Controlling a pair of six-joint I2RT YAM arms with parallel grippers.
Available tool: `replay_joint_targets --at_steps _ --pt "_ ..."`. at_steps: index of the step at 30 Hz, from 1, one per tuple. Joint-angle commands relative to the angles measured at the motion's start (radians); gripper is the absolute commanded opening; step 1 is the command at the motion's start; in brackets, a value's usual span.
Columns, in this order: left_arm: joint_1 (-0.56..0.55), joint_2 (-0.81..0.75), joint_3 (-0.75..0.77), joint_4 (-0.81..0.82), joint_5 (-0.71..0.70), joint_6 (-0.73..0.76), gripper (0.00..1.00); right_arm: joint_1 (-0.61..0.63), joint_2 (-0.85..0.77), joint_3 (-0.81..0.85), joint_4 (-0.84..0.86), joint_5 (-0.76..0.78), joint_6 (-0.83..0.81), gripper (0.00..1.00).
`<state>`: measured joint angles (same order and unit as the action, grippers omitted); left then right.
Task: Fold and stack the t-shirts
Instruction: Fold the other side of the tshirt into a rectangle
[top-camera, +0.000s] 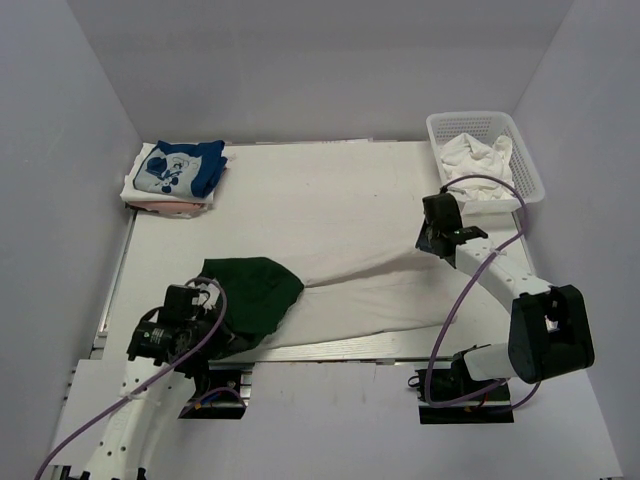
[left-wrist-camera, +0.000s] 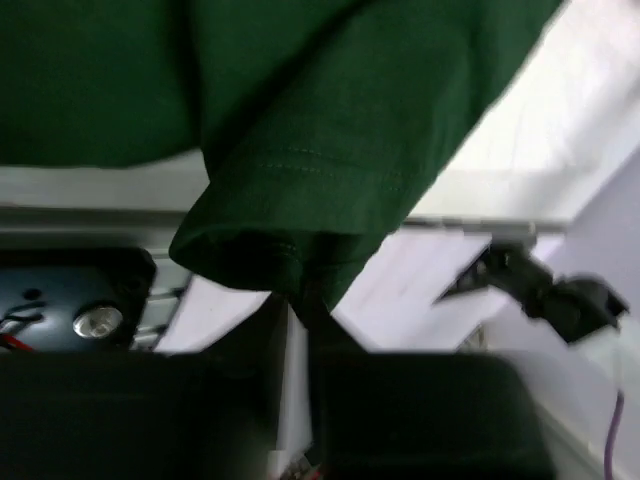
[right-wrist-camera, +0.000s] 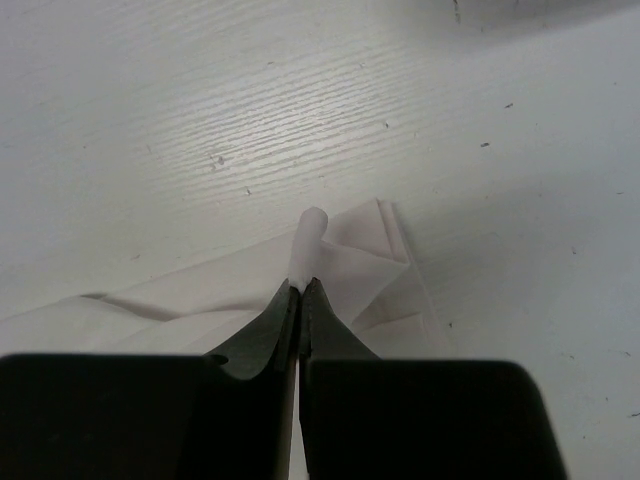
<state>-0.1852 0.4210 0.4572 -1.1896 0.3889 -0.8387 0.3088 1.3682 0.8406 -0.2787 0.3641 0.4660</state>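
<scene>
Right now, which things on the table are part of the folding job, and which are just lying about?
Job in hand:
green-and-white shirt, pinched by the left gripper and the right gripper
folded stack, with the blue-print shirt on top

Lying about:
white basket
white cloth in it, possibly more shirts; cannot tell

Shirt (top-camera: 345, 295) before stack (top-camera: 175, 172) and basket (top-camera: 529, 162)
</scene>
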Motion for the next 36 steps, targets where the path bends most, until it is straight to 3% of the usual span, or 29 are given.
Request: replay_joint_targets --at_steps 1,2,3,4,7,13,15,19,24,27,32,36 --pt "0.006 -0.010 -0.011 -0.088 0.125 0.029 0.31 -0.002 -0.006 -0.023 0.047 0.024 0.020 0.00" --pt "0.006 -0.010 -0.011 -0.097 0.125 0.038 0.46 -0.004 -0.004 -0.024 0.047 0.025 0.025 0.00" --pt "0.006 0.005 0.004 -0.108 0.125 0.058 0.76 -0.005 -0.006 -0.029 0.049 0.032 0.025 0.00" --pt "0.006 0.016 0.014 -0.097 0.116 0.069 1.00 -0.004 -0.006 -0.032 0.050 0.030 0.020 0.00" --pt "0.006 0.088 0.087 -0.027 0.116 0.098 1.00 -0.007 0.003 -0.043 0.065 0.038 0.020 0.00" --pt "-0.003 0.266 0.245 0.295 0.015 0.118 1.00 -0.004 0.015 -0.035 0.088 0.048 0.011 0.00" --pt "-0.003 0.341 0.306 0.390 -0.025 0.128 1.00 -0.004 0.022 -0.029 0.087 0.056 0.011 0.05" --pt "-0.003 0.426 0.382 0.410 -0.083 0.145 1.00 -0.002 0.023 -0.015 0.087 0.061 0.014 0.05" --pt "-0.003 0.536 0.190 0.664 -0.061 0.135 1.00 -0.005 0.017 -0.021 0.150 0.088 -0.016 0.05" --pt "-0.003 0.756 0.132 0.750 -0.108 0.119 1.00 -0.004 0.014 -0.011 0.222 0.082 -0.064 0.05" --pt "0.010 0.952 0.133 0.808 -0.142 0.119 1.00 -0.004 -0.032 -0.052 0.348 0.039 -0.118 0.05" --pt "0.010 1.048 0.142 0.792 -0.169 0.110 1.00 -0.013 -0.060 -0.124 0.322 0.151 -0.083 0.09"
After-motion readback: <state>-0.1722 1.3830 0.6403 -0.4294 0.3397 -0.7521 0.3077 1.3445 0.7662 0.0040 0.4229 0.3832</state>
